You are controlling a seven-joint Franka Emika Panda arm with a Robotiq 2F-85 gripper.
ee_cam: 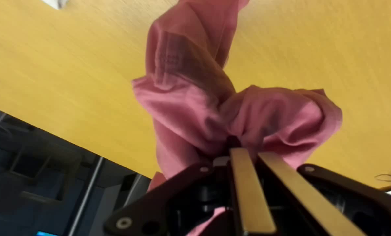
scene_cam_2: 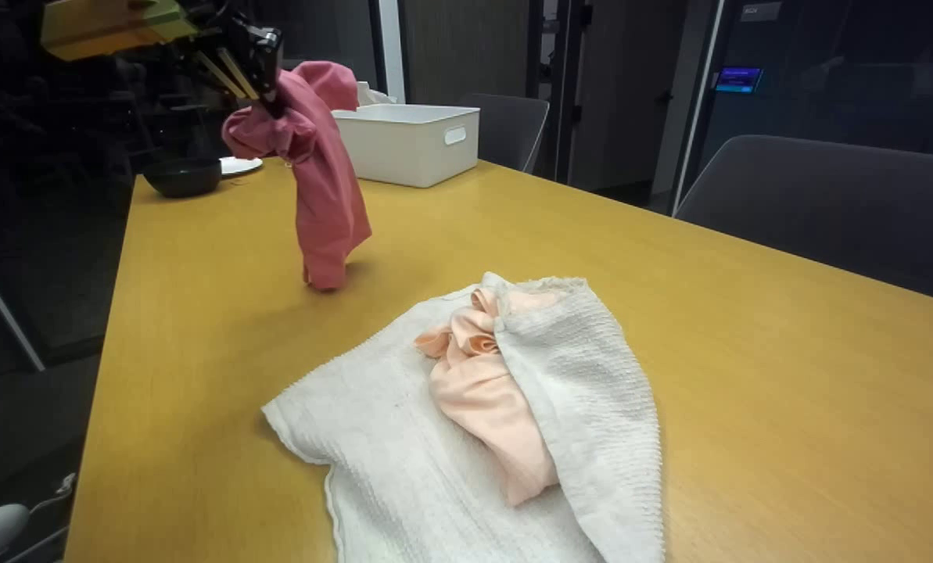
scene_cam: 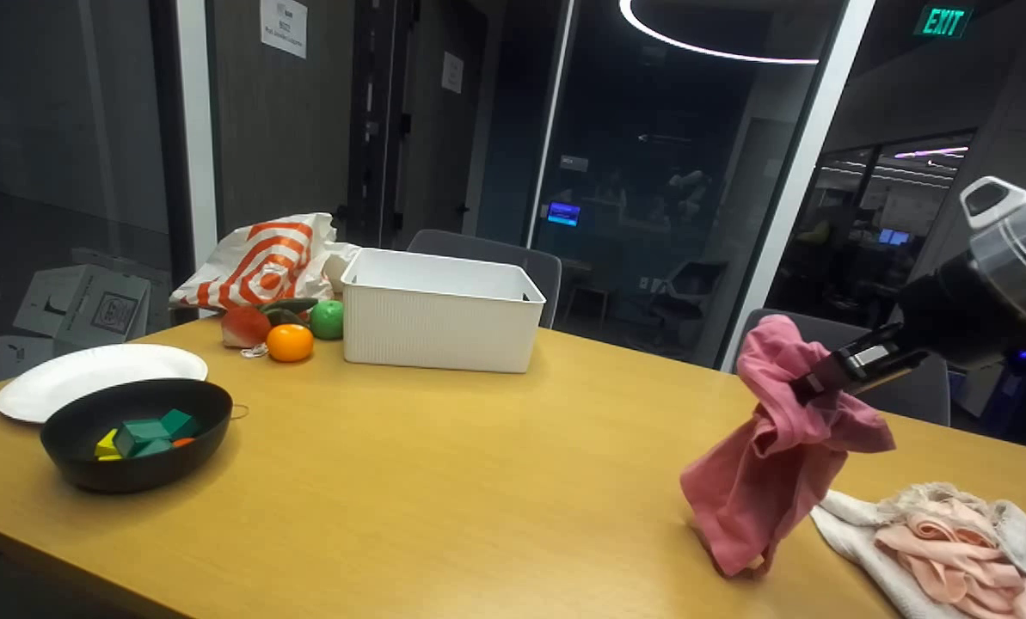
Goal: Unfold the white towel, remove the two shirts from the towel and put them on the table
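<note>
The deep rose-pink shirt hangs bunched from my gripper, which is shut on its upper part. In an exterior view this shirt dangles beyond the towel; whether its lower end touches the table I cannot tell. Its folds bunch at the fingertips in the wrist view. On the table lies the white towel, spread partly open with one side folded over. The pale peach-pink shirt rests crumpled on it, partly under that flap.
A white box stands toward the far side, with fruit such as an orange and a red-and-white bag beside it. A black bowl of coloured blocks and a white plate sit at the far end. Chairs line one edge.
</note>
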